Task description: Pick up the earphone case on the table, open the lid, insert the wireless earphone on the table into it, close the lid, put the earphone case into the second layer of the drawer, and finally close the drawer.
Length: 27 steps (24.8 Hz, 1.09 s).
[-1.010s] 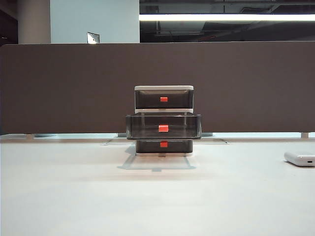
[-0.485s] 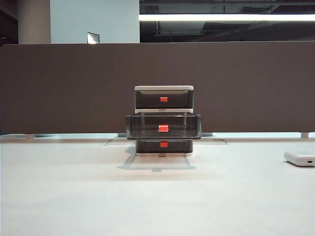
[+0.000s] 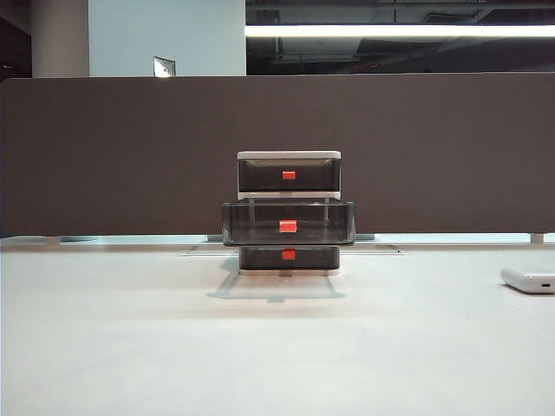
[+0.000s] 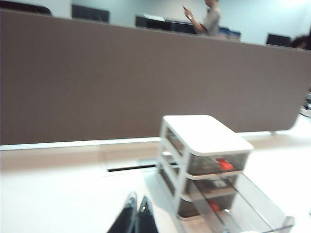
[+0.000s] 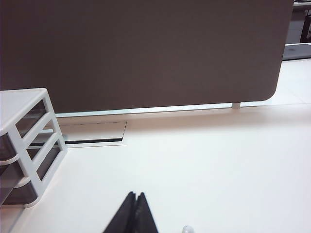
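Earphone case (image 3: 529,279) cut by the exterior view's right edge, far end out of frame; neither arm seen in that view; left gripper (image 4: 135,208) shown only as dark fingertips pressed together, rest cropped by the frame edge; right gripper (image 5: 135,208) likewise; drawer (image 5: 24,145) sliced by the right wrist view's edge, only the fronts' right ends seen; pulled-out second layer of the drawer (image 4: 252,206) cropped at the corner, contents too blurred to tell; small white rounded object (image 5: 187,229) half cut off, unidentifiable.
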Tool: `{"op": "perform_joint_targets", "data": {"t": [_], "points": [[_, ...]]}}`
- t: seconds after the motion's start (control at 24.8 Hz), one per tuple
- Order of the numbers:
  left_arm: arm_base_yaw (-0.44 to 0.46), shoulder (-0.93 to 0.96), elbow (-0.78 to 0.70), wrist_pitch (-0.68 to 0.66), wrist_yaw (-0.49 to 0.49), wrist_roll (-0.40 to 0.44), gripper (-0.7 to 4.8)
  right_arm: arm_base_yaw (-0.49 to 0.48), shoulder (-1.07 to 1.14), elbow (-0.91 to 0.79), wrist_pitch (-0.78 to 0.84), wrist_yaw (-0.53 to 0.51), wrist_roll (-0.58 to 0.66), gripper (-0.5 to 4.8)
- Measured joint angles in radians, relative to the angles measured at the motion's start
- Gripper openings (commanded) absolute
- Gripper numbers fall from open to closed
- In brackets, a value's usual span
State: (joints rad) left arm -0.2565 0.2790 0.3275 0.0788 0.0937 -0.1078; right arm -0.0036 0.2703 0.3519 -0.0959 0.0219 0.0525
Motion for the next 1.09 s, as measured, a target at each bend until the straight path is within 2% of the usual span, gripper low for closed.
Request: {"op": "perform_joint_targets", "data": {"t": [0.28, 0.44, 0.57, 0.89, 1.09], "points": [[-0.097, 0.108, 0.058, -0.001, 0.0, 0.001, -0.06, 0.0, 0.0, 0.006, -0.015, 0.0, -0.001, -0.01], [-0.16, 0.169, 0.09, -0.004, 0.0, 0.001, -0.06, 0.0, 0.011, 0.032, -0.079, 0.0, 0.0, -0.01], [-0.226, 0.213, 0.105, -0.006, 0.0, 0.001, -0.06, 0.0, 0.02, 0.043, -0.111, 0.0, 0.0, -0.01], [-0.479, 0.325, 0.124, -0.054, 0.001, 0.001, -0.06, 0.0, 0.054, 0.044, -0.131, 0.0, -0.001, -0.01], [-0.512, 0.332, 0.13, -0.156, 0.0, -0.001, -0.06, 0.0, 0.078, 0.058, -0.176, -0.02, -0.001, -0.01]]}}
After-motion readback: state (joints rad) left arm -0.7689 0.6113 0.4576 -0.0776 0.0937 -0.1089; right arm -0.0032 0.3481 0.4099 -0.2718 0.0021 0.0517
